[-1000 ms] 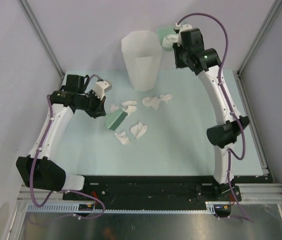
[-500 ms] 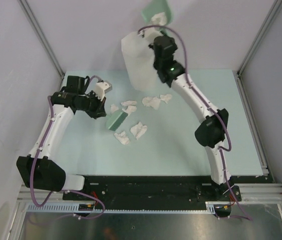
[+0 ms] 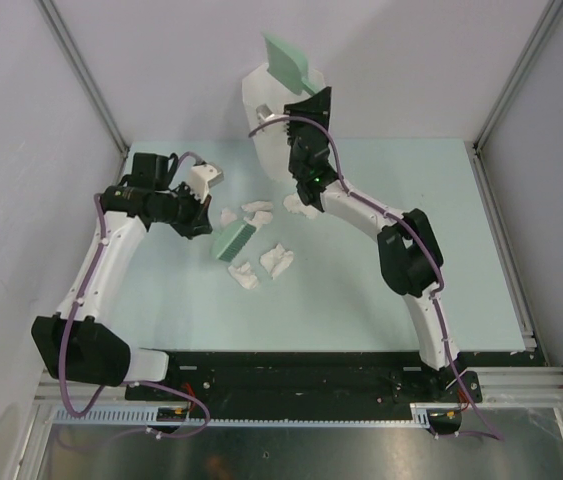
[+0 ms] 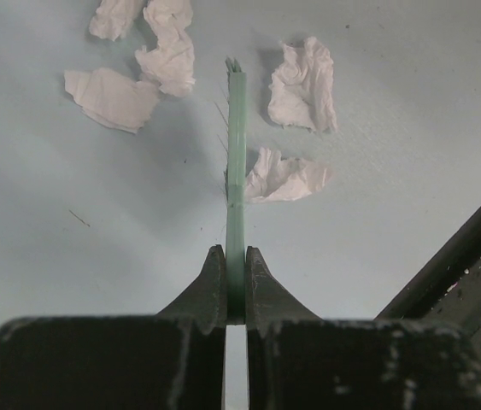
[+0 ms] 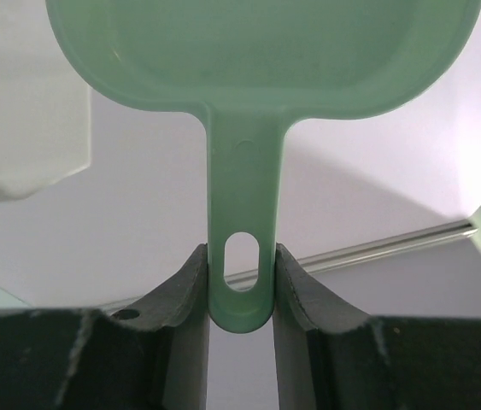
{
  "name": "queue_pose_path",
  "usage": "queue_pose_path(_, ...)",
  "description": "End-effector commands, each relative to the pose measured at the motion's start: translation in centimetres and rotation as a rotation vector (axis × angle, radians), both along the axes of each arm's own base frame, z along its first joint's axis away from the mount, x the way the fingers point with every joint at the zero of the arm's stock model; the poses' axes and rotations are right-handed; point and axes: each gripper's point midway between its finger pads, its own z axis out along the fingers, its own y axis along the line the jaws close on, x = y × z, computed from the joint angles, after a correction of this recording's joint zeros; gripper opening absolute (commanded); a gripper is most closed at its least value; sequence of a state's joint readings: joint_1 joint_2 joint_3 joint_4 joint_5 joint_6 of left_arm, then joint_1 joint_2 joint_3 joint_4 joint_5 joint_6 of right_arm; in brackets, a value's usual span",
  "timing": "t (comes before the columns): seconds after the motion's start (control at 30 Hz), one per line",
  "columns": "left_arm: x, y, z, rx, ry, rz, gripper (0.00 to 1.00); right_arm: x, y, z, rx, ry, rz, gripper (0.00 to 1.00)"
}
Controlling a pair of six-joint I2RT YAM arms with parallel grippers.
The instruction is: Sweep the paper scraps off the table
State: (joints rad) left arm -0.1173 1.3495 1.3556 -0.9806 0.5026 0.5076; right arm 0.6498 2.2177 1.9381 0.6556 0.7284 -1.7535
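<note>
L gripper (image 4: 235,256) is clenched on the thin edge of a green hand brush (image 4: 237,145). Brush's long axis runs straight out from the fingertips, head in the air above the table (image 4: 69,256). Paper scraps (image 4: 302,85) lie on both sides of it: two wads just right of the head, and approx three more ahead and to the left, near the tip. So the scraps are w/in reach of the L fingers, and once the brush is lowered a sideways swing either way meets paper.

R gripper (image 5: 242,265) is clamped on the handle of the green dustpan (image 5: 266,51). Pan sits straight ahead of its fingers, held high by the rim of the white bin (image 3: 261,100), well apart from the scraps. L arm is by far the nearer.

Judgement: next sweep needs the pan down at table level, across a wad group from the brush. W/o that there's nothing to sweep into.
</note>
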Motion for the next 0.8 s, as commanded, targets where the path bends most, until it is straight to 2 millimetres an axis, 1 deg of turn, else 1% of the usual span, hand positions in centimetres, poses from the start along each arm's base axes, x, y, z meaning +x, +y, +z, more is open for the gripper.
queue_pose_path(0.0,-0.5,-0.5,1.6,-0.036,-0.075,-0.048,0.0,-2.7,-1.7,6.0,-0.139,-0.16,-0.06,0.0)
queue_pose_path(0.07,-0.5,-0.5,1.7,-0.033,-0.082,-0.05,0.0,-2.9,-2.0,6.3,-0.132,-0.162,-0.068,0.0)
queue_pose_path(0.17,-0.6,-0.4,1.7,-0.031,-0.084,-0.048,0.0,-3.5,-2.4,7.3,-0.106,-0.185,-0.074,0.0)
queue_pose_path(0.2,-0.5,-0.4,1.8,-0.031,-0.087,-0.048,0.0,-3.7,-2.6,7.8,-0.087,-0.195,-0.07,0.0)
queue_pose_path(0.3,-0.5,-0.5,1.9,-0.038,-0.083,-0.046,0.0,-3.8,-3.0,8.2,-0.021,-0.199,-0.061,0.0)
queue_pose_path(0.33,-0.5,-0.5,2.0,-0.039,-0.085,-0.046,0.0,-4.2,-3.7,9.1,0.025,-0.21,-0.07,0.0)
queue_pose_path(0.4,-0.5,-0.5,2.0,-0.041,-0.084,-0.043,0.0,-4.7,-4.0,9.9,0.117,-0.216,-0.049,0.0)
queue_pose_path(0.43,-0.4,-0.5,2.1,-0.04,-0.089,-0.042,0.0,-6.0,-4.2,11.3,0.267,-0.253,-0.01,0.0)
queue_pose_path(0.47,-0.4,-0.5,2.1,-0.039,-0.086,-0.04,0.0,-6.4,-4.1,11.5,0.32,-0.236,0.008,0.0)
queue_pose_path(0.5,-0.4,-0.5,2.1,-0.04,-0.089,-0.039,0.0,-6.8,-3.9,11.1,0.458,-0.228,0.046,0.0)
queue_pose_path(0.53,-0.4,-0.5,2.2,-0.041,-0.089,-0.036,0.0,-9.0,-3.5,12.6,0.534,-0.225,0.098,0.0)
queue_pose_path(0.57,-0.3,-0.5,2.3,-0.039,-0.093,-0.034,0.0,-9.2,-2.7,11.5,0.541,-0.151,0.121,0.0)
queue_pose_path(0.6,-0.3,-0.4,2.3,-0.037,-0.093,-0.028,0.0,-10.1,-2.1,11.4,0.601,-0.12,0.166,0.0)
queue_pose_path(0.63,-0.2,-0.3,2.4,-0.033,-0.098,-0.026,0.0,-11.8,-1.6,12.0,0.742,-0.103,0.241,0.0)
queue_pose_path(0.67,-0.2,-0.3,2.4,-0.035,-0.095,-0.021,0.0,-12.6,-0.8,10.7,0.767,-0.011,0.259,0.0)
queue_pose_path(0.7,-0.1,-0.2,2.5,-0.033,-0.098,-0.017,0.0,-13.4,-0.4,10.2,0.82,0.035,0.287,0.0)
queue_pose_path(0.73,-0.1,-0.2,2.6,-0.033,-0.1,-0.015,0.0,-14.2,0.8,8.5,0.952,0.102,0.339,0.0)
queue_pose_path(0.77,0.0,-0.1,2.7,-0.033,-0.102,-0.008,0.0,-16.8,2.1,7.5,0.939,0.242,0.42,0.0)
